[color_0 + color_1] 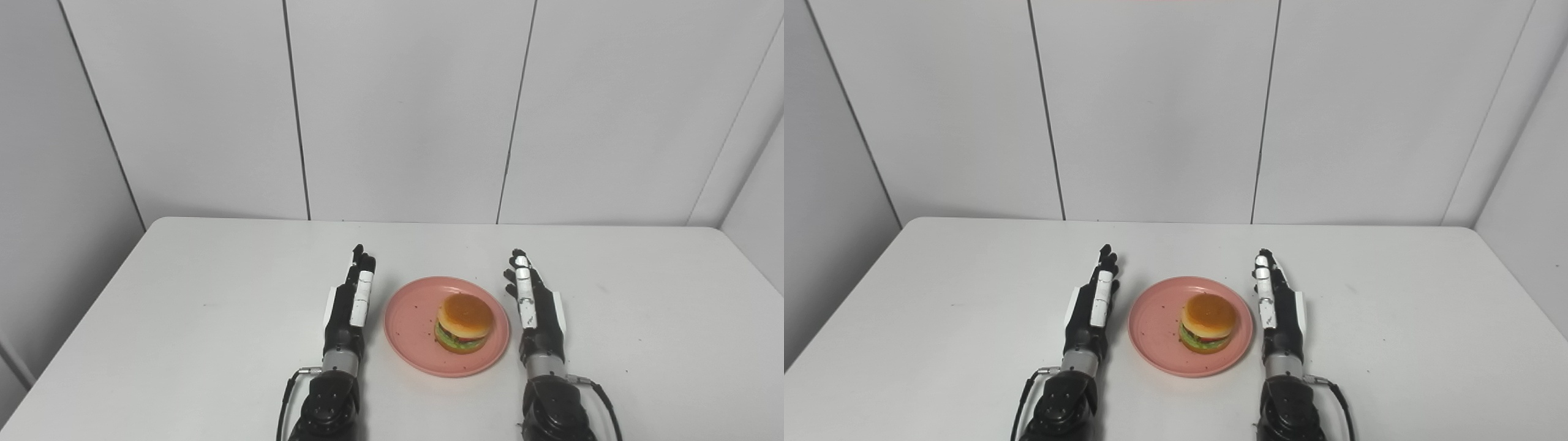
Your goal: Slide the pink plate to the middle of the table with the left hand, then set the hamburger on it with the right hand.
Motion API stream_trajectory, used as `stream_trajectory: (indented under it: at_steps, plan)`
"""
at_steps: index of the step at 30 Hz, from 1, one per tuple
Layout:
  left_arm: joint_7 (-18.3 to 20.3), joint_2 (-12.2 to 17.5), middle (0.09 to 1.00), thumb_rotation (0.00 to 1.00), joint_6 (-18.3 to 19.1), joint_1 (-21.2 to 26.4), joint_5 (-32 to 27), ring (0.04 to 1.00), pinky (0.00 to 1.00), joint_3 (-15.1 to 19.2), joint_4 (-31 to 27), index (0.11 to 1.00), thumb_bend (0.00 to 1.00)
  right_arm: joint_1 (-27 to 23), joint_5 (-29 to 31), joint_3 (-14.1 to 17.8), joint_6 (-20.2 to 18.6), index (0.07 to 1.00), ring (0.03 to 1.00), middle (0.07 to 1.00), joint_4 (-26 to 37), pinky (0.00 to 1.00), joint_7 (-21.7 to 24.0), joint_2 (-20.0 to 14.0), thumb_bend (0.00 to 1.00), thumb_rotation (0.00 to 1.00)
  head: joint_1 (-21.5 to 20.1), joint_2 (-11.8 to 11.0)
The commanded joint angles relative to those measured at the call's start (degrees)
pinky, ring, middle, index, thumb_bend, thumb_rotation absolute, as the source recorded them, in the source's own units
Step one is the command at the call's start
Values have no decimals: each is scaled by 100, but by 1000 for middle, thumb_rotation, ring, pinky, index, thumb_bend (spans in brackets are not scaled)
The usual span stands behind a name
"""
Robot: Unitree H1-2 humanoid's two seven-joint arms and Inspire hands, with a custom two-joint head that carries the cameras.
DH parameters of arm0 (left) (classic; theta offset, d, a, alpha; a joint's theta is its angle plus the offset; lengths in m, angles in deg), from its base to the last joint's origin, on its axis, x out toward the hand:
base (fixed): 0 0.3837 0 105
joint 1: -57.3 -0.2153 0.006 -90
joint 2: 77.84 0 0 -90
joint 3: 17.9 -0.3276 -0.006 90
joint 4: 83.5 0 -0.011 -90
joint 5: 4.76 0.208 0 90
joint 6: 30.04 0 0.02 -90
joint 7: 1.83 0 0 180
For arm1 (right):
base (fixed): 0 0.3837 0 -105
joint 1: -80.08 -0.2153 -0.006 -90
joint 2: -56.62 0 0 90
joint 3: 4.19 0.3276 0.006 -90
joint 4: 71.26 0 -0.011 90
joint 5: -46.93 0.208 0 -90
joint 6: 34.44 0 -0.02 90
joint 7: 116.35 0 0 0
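A pink plate lies near the middle of the white table, toward its front. The hamburger, with an orange bun, green lettuce and a red layer, stands on the plate's right half. My left hand rests just left of the plate, fingers stretched forward and apart from the rim, holding nothing. My right hand mirrors it just right of the plate, open and empty, a small gap from the rim.
The white table runs to grey wall panels at the back. Small dark specks dot the plate and the tabletop at the right.
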Motion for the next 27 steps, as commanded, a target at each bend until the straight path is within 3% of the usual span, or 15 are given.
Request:
stream_trajectory:
  at_steps: [1,6,27]
  plan:
    - [-19,192,1000,1000,137,-23,-5,1000,1000,84,-78,1000,962,-2,-299,-155,-21,895,884,915,77,888,-51,-42,736,1000,0,6]
    - [-14,207,1000,1000,215,-41,1,1000,1000,66,-122,1000,954,84,-546,-303,-27,890,876,908,106,868,-99,-116,785,1000,20,20]
    - [-217,46,1000,1000,361,-98,83,1000,1000,75,-354,1000,975,363,88,-45,-409,887,879,894,594,899,450,-243,796,1000,370,174]
